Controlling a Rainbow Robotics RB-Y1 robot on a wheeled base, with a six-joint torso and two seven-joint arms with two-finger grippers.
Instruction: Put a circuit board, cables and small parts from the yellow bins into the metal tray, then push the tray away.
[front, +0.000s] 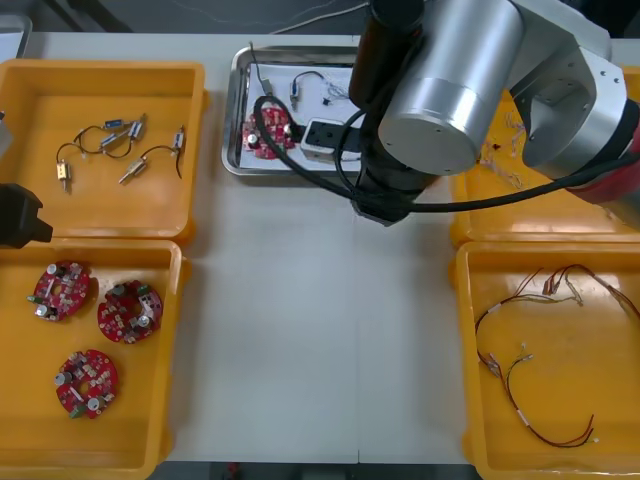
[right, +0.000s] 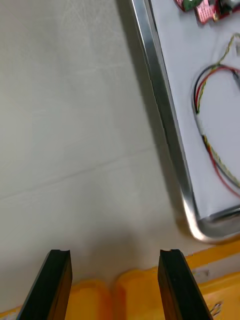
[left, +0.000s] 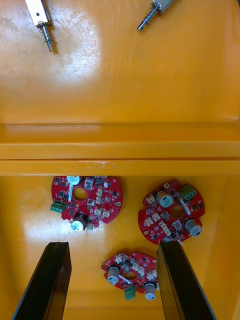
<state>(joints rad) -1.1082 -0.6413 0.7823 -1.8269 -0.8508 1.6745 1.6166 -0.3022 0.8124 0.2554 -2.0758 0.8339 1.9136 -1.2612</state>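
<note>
Loaded metal tray (front: 232, 110) at 12 o'clock on surface (front: 300, 330), right hand (right: 115, 255) open by its corner: I'd center on rim, push straight twd 12, slow; left hand (left: 112, 245) open, idle at 9.

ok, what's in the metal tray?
Circuit board, small metal part, red and yellow cable in the metal tray; right arm covers its right side.

Right half of the metal tray (front: 232, 120) and much of a yellow bin (front: 520, 212) under the right arm (front: 445, 90).
</note>
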